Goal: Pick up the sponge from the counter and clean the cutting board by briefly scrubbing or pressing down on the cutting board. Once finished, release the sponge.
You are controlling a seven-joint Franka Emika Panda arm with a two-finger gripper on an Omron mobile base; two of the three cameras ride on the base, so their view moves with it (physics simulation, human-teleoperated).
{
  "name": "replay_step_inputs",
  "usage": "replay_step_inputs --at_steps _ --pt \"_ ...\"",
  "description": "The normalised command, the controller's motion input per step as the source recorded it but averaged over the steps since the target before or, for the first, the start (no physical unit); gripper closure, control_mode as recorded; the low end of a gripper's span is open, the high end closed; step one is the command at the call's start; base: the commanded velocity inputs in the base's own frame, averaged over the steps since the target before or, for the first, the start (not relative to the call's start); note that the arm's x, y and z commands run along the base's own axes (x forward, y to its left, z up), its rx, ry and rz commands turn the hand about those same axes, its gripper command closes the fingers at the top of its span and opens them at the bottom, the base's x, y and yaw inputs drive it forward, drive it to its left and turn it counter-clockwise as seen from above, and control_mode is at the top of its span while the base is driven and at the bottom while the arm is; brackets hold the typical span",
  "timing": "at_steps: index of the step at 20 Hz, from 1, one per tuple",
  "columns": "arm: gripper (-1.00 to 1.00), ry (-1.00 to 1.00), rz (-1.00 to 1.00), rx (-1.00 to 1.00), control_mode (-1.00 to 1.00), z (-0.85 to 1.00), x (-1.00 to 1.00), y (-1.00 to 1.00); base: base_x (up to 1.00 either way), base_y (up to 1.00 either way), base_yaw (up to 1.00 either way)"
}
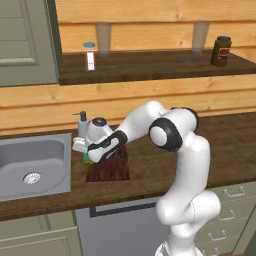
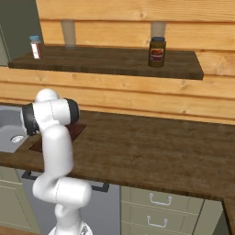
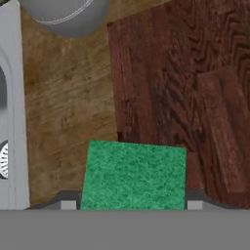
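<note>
green sponge [image 3: 134, 175] between pincer [image 3: 132, 205] tips

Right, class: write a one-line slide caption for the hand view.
Pincer shut on the green sponge, poised at the cutting board's edge, half over the counter.

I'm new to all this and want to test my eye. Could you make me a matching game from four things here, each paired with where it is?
Things:
1. sponge
2. cutting board
3. brown jar
4. sink

Places:
A. on the high shelf
B. set into the counter
C. between the fingers
D. flat on the counter beside the sink

Pairs: 1-C, 2-D, 3-A, 4-B
</note>
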Motion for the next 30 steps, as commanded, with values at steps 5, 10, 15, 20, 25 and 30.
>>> replay_step_inputs --at_steps 5,10,15,20,25,30 --pt "1.0 0.0 -0.06 0.0 -1.0 0.0 0.99 -0.04 0.0 0.0 0.0" --pt "1.0 0.0 -0.02 0.0 -1.0 0.0 1.0 -0.27 0.0 0.0 0.0" --pt "1.0 -0.03 0.01 0.0 -1.0 -0.05 0.14 -0.2 0.0 0.0 0.0" --pt "1.0 -0.15 0.09 0.0 -1.0 -0.16 0.0 -0.78 0.0 0.0 0.0" --pt "1.0 -0.21 0.13 0.0 -1.0 -0.22 0.0 -0.96 0.0 0.0 0.0" --pt "1.0 -0.08 0.03 0.0 -1.0 -0.04 -0.1 -0.15 0.0 0.0 0.0"
